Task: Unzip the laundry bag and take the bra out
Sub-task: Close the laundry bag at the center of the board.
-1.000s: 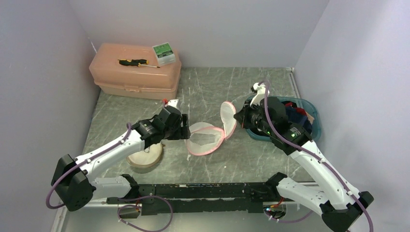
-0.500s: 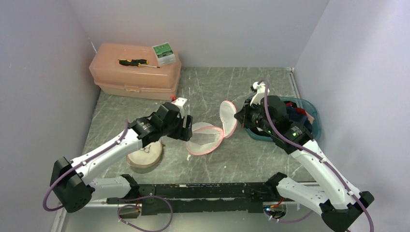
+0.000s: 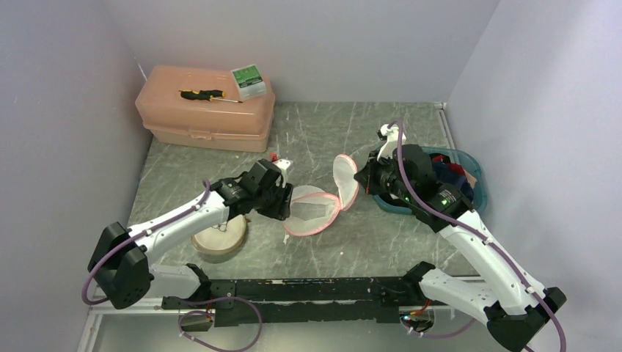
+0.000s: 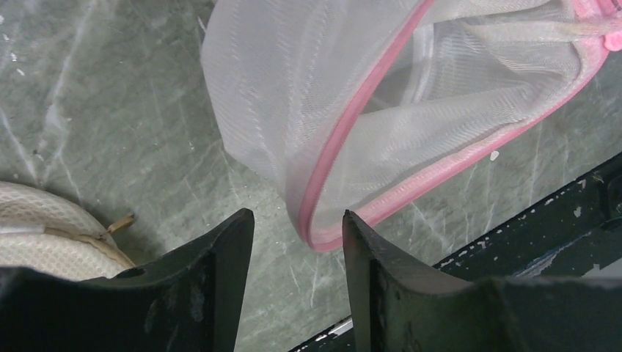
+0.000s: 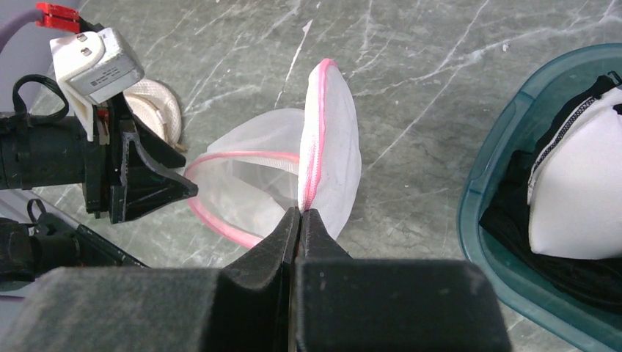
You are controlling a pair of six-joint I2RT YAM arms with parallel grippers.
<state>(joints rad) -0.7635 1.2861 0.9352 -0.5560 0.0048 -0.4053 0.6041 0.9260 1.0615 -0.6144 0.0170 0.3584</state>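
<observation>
On the grey marbled table [image 3: 323, 125], a salmon toolbox [image 3: 205, 110] is set at the far left corner and a teal bin [image 3: 480, 180] of dark clothing at the right. Between the two arms the white mesh laundry bag [image 3: 312, 213] is spread at mid-table, unzipped and hinged apart like a clamshell. Its lower half is laid flat, while its upper flap [image 3: 345, 180] is held upright by the right gripper [image 5: 301, 213], whose jaws are pinched tight on the pink zip edge. The unzipping is therefore judged done. Whether anything is left inside cannot be told for certain through the folded mesh, though no garment is made out there. A round cream zipped mesh case is seen on the table just beside the bag, partly under the left forearm, and no bra is seen taken out, so the removal cannot be judged complete. The left gripper [image 4: 297, 220] is lowered at the near rim of the lower half, its jaws parted with the pink rim between them and nothing clamped.
</observation>
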